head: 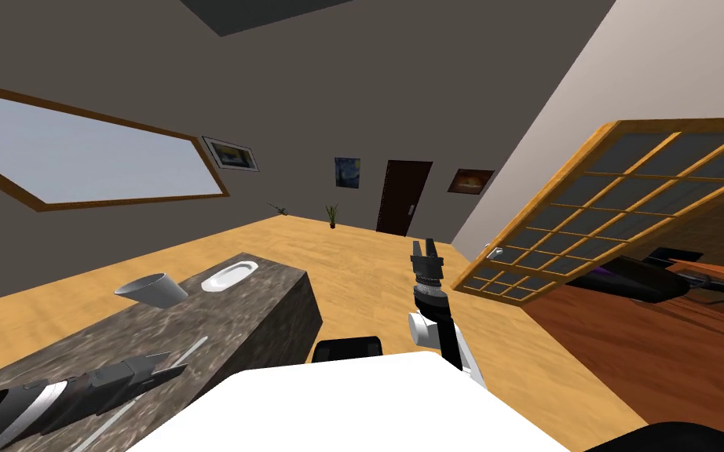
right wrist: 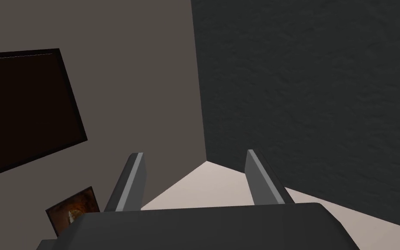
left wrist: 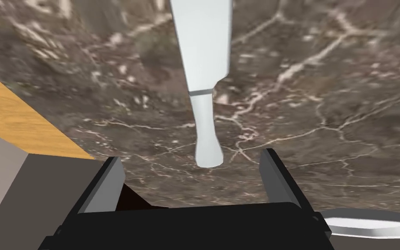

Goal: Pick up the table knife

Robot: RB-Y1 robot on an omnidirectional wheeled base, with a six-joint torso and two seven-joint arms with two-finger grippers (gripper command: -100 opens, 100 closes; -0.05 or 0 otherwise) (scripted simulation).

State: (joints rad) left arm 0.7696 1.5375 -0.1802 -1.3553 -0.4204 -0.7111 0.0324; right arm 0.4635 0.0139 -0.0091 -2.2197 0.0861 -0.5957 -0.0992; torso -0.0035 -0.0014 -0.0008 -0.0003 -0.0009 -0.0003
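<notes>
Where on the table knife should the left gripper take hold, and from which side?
Probably the narrow handle of the table knife, from above, a finger on each long side: it lies flat on the marbled counter, handle end toward the open left gripper.

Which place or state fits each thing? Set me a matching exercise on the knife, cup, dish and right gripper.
1 table knife
2 cup
3 dish
4 right gripper

A far end of the counter
B raised, open, off the counter
C handle end at the open left gripper
D grey, mid-counter

Pairs: 1-C, 2-D, 3-A, 4-B
</notes>
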